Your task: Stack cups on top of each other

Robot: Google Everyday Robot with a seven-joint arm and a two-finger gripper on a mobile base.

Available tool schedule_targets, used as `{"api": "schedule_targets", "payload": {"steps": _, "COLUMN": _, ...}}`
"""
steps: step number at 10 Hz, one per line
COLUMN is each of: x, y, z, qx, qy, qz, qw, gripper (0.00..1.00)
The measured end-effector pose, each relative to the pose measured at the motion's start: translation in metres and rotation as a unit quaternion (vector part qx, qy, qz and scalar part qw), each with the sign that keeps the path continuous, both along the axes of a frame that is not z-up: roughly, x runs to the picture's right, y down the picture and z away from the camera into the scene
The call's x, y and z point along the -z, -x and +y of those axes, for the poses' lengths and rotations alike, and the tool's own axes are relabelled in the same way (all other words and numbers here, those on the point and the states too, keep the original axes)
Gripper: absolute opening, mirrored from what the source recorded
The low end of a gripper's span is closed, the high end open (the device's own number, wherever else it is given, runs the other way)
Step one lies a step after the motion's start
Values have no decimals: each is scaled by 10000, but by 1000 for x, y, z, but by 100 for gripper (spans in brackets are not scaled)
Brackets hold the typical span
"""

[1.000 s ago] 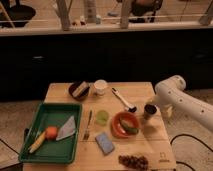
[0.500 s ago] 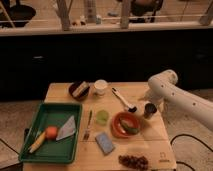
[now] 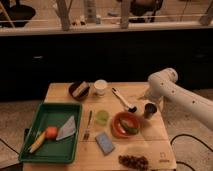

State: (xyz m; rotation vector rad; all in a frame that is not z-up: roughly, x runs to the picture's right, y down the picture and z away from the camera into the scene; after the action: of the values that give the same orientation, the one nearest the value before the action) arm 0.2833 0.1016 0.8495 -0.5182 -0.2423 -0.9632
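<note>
Three cups stand apart on the wooden table (image 3: 60, 92). The white cup (image 3: 100, 87) is at the back middle. The pale green cup (image 3: 102, 117) is in the middle, in front of it. The dark metal tumbler (image 3: 149, 110) stands upright near the right edge. My white arm comes in from the right, and its gripper (image 3: 150, 102) hangs right over the tumbler's rim, largely hidden by the arm and the tumbler.
A dark bowl (image 3: 78, 90) sits left of the white cup. An orange-red dish (image 3: 125, 124) with food lies left of the tumbler, a long utensil (image 3: 123, 100) behind it. A green tray (image 3: 50, 131) holds fruit and a cloth. A fork (image 3: 87, 126), sponge (image 3: 105, 143) and grapes (image 3: 133, 161) lie in front.
My arm has swung left from the table's right side, bringing the gripper in over the metal tumbler. The cups have not moved.
</note>
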Motion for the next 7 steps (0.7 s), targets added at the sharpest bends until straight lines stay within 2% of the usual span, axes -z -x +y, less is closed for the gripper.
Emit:
{"api": "schedule_targets", "payload": {"steps": 6, "x": 4, "y": 0, "z": 12, "qx": 35, "qy": 320, "qz": 60, "qw": 9995, "gripper": 79}}
{"api": "schedule_targets", "payload": {"steps": 7, "x": 5, "y": 0, "z": 14, "qx": 32, "qy": 363, "qz": 74, "qw": 9993, "gripper": 70}}
